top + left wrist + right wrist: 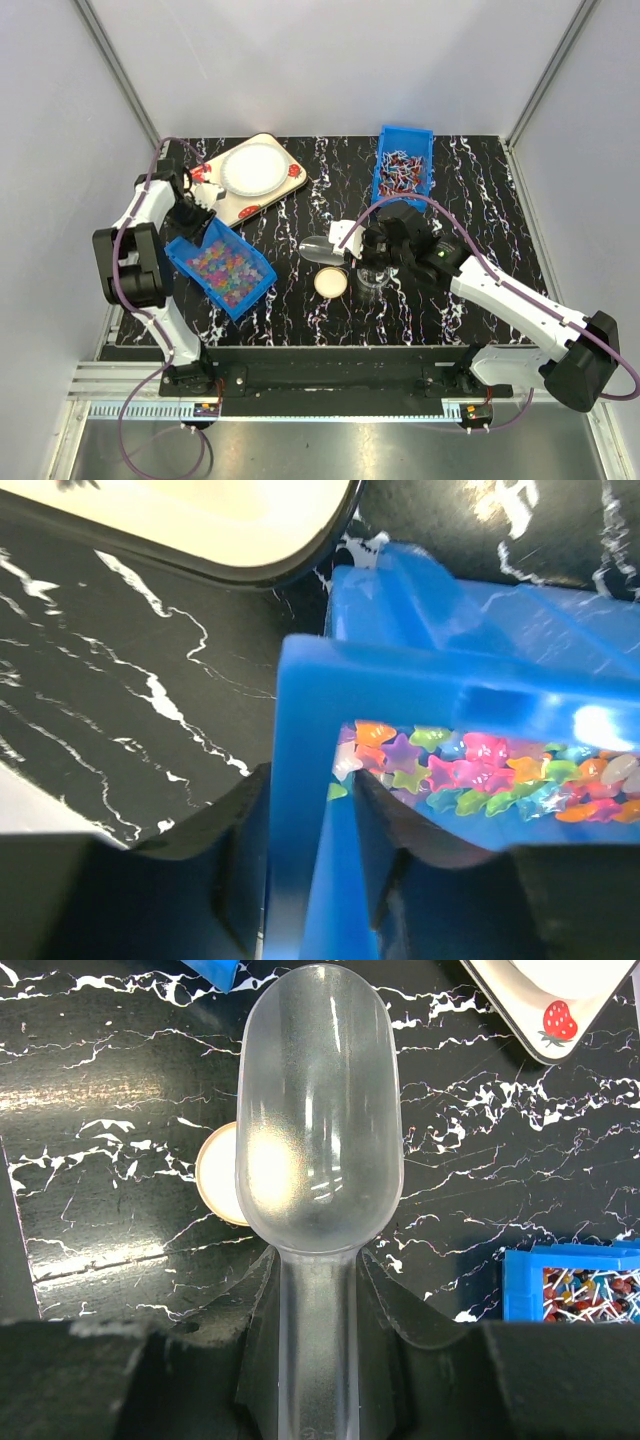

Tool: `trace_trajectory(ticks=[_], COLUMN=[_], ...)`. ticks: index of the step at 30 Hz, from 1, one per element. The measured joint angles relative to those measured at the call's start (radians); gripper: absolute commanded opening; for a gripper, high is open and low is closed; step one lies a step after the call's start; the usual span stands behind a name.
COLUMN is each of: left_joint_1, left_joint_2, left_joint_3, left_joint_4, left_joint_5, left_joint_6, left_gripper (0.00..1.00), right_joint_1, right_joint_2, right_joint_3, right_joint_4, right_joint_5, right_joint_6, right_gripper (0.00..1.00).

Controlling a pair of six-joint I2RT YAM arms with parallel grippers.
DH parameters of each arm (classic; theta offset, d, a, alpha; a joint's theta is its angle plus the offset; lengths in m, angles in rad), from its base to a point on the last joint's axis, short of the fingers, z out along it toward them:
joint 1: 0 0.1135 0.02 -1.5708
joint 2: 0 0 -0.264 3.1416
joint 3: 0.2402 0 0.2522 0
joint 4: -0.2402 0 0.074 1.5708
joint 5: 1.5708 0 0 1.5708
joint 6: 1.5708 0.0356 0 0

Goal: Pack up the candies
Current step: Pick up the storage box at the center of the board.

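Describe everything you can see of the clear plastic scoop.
The scoop is one piece of translucent, frosted-looking plastic: a long rounded bowl tapering to a straight handle, empty. The right tool is shut on the handle, bowl pointing away from the wrist, above the black marbled table. Its bowl overlaps a cream disc in the wrist view; contact unclear.

Black marbled worktop (470,200) here. A little round cream lid (331,283) sits near the middle, and the bowl of a clear scoop (318,250) is just behind it. Way back-left of the lid there's a strawberry-print tray (236,205) with a white plate (252,168) on it. Back-right of it is a blue bin (406,131) of wrapped sweets (400,178).
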Motion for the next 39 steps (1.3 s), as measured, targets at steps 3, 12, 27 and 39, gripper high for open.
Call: trace_trajectory(ticks=[3,12,27,39], left_joint_1=[0.007,0.014,0.014,0.016], left_joint_2=[0.029,0.043,0.076,0.076], left_joint_3=[0.004,0.006,0.003,0.0], left_joint_4=[-0.013,-0.03,-0.037,-0.06], left_joint_5=[-0.01,-0.026,-0.05,-0.021], left_joint_6=[0.0,0.0,0.002,-0.021], left_gripper=[0.34,0.34,0.03,0.0], right_joint_1=[0.0,0.003,0.006,0.009], right_joint_2=[0.0,0.001,0.001,0.001], right_joint_3=[0.0,0.0,0.0,0.014], right_joint_4=[0.0,0.0,0.0,-0.023], right_joint_5=[0.0,0.0,0.001,0.008], right_joint_6=[0.0,0.0,0.0,-0.007], right_gripper=[0.0,0.0,0.0,0.0])
